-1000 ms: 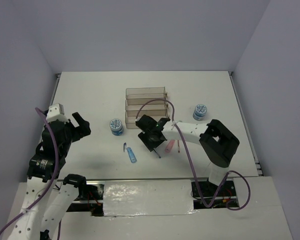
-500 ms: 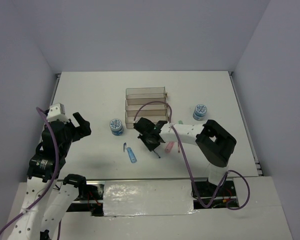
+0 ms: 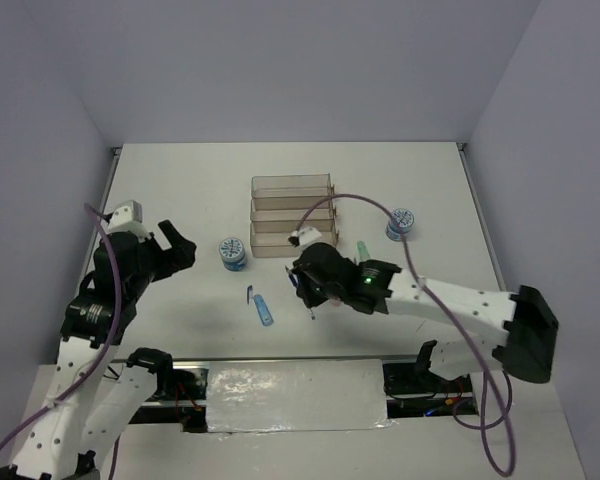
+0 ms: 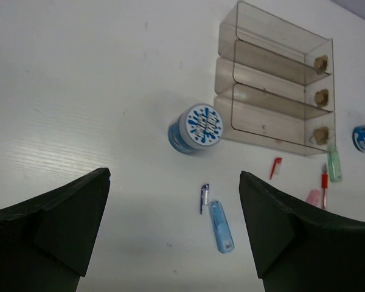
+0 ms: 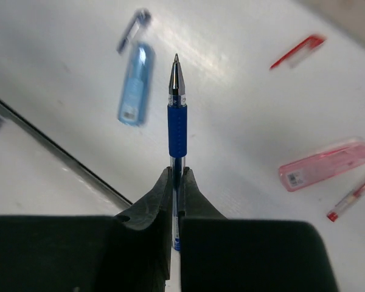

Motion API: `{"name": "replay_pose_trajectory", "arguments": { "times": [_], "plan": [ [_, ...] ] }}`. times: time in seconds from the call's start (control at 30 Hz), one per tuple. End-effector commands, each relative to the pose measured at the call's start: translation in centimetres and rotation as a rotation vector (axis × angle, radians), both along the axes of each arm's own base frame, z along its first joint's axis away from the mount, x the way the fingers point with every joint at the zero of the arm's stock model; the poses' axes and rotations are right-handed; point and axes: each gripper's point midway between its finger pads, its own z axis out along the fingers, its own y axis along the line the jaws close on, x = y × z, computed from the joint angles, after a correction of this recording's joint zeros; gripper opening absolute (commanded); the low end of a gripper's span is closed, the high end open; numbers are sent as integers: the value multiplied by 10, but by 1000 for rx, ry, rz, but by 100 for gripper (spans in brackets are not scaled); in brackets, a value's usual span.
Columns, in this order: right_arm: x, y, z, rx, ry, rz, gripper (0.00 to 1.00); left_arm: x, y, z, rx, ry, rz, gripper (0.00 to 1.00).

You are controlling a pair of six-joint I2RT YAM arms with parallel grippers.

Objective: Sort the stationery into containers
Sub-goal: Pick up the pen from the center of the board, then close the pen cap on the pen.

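My right gripper (image 5: 177,173) is shut on a blue pen (image 5: 177,128), whose tip points away from the fingers above the table. From above, that gripper (image 3: 310,287) hangs just in front of the clear stepped containers (image 3: 292,215). A blue stick (image 5: 135,83) and a small dark cap (image 5: 132,28) lie left of the pen. A pink stick (image 5: 325,165), a red pen (image 5: 353,196) and a red cap (image 5: 297,51) lie to its right. One patterned roll (image 3: 232,252) stands left of the containers, another roll (image 3: 401,222) to their right. My left gripper (image 3: 175,248) stands open and empty at the left.
A green stick (image 3: 362,247) lies right of the containers' front tray. The right arm stretches low across the front of the table from its base (image 3: 525,335). A purple cable (image 3: 350,200) arcs over the containers. The table's near edge (image 3: 280,362) runs just in front of the blue stick.
The right jaws closed on the blue pen and lifted it off the table. The right arm stretched out flat, its elbow swinging right. The left gripper shifted slightly right.
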Motion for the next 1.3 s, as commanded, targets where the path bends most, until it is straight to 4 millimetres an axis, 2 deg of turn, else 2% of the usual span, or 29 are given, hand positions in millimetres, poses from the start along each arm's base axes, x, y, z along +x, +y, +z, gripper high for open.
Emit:
{"name": "replay_pose_trajectory", "arguments": {
  "times": [0.0, 0.03, 0.07, 0.1, 0.13, 0.17, 0.2, 0.27, 0.3, 0.37, 0.4, 0.47, 0.5, 0.57, 0.6, 0.77, 0.9, 1.1, 1.27],
  "plan": [
    [13, -12, 58, 181, -104, -149, 0, 9, -40, -3, -154, 45, -98, 99],
    [12, -17, 64, 190, -111, -166, 0, 15, -41, -17, -156, 74, -60, 99],
    [12, -23, 77, 215, -130, -182, 0, 17, -47, -22, -146, 83, -60, 98],
    [12, -33, 79, 195, -142, -206, 0, 13, -67, -26, -131, 99, -116, 98],
    [11, -38, 82, 198, -147, -218, 0, 18, -67, -37, -91, 130, -55, 98],
    [9, -45, 89, 216, -160, -227, 0, 18, -75, -41, -65, 143, -61, 98],
    [8, -52, 90, 209, -165, -241, 0, 15, -97, -52, -18, 180, -108, 98],
    [4, -62, 93, 234, -171, -250, 0, 18, -110, -65, 27, 206, -104, 99],
    [1, -65, 93, 242, -164, -255, 0, 21, -115, -81, 61, 256, -95, 98],
    [-5, -72, 90, 252, -154, -254, 0, 24, -124, -93, 78, 279, -83, 91],
    [-7, -73, 88, 254, -149, -253, 0, 26, -125, -106, 109, 307, -61, 89],
    [-12, -79, 84, 259, -137, -253, 0, 31, -127, -113, 121, 313, -25, 81],
    [-13, -81, 82, 263, -136, -256, 0, 32, -127, -125, 152, 342, -12, 79],
    [-16, -84, 78, 262, -132, -249, 0, 35, -129, -129, 170, 351, 17, 77],
    [-18, -84, 77, 261, -131, -243, 0, 35, -129, -141, 201, 381, 27, 77],
    [-19, -85, 68, 255, -128, -231, 0, 39, -137, -165, 249, 433, 37, 75],
    [-19, -83, 65, 249, -128, -219, 0, 43, -143, -174, 240, 431, 20, 73],
    [-21, -81, 60, 248, -119, -205, 0, 37, -148, -193, 238, 471, -17, 70],
    [-21, -81, 56, 245, -114, -204, 0, 30, -141, -205, 244, 492, -5, 67]
  ]
}}
